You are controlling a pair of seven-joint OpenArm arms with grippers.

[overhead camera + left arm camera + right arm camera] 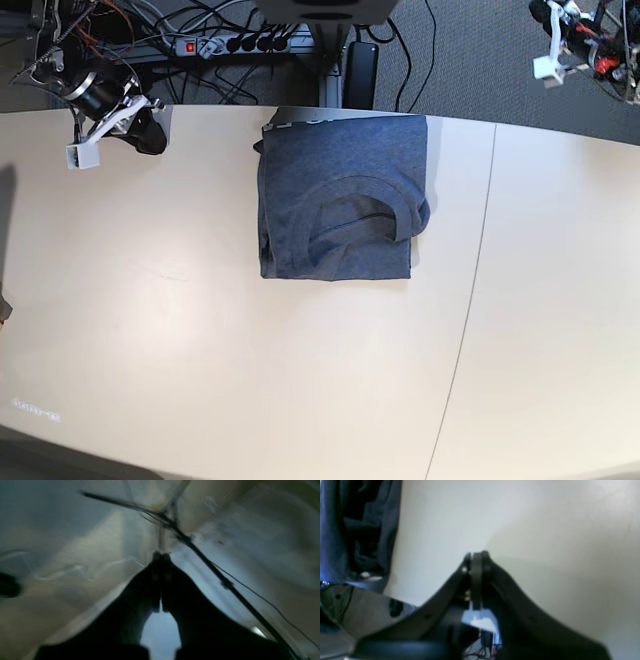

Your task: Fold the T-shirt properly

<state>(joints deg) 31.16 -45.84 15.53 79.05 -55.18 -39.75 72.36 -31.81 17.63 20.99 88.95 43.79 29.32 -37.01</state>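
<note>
Shirt (338, 196) lies folded into a compact rectangle at the table's (200, 350) far middle, collar up, top edge at the rim. My left gripper (161, 557) and right gripper (476, 556) are both closed and empty, still drawing away at the far side. I judge only tidying remains: square the bulging right edge gently. Bare tabletop on every near side leaves plenty of room.
</note>
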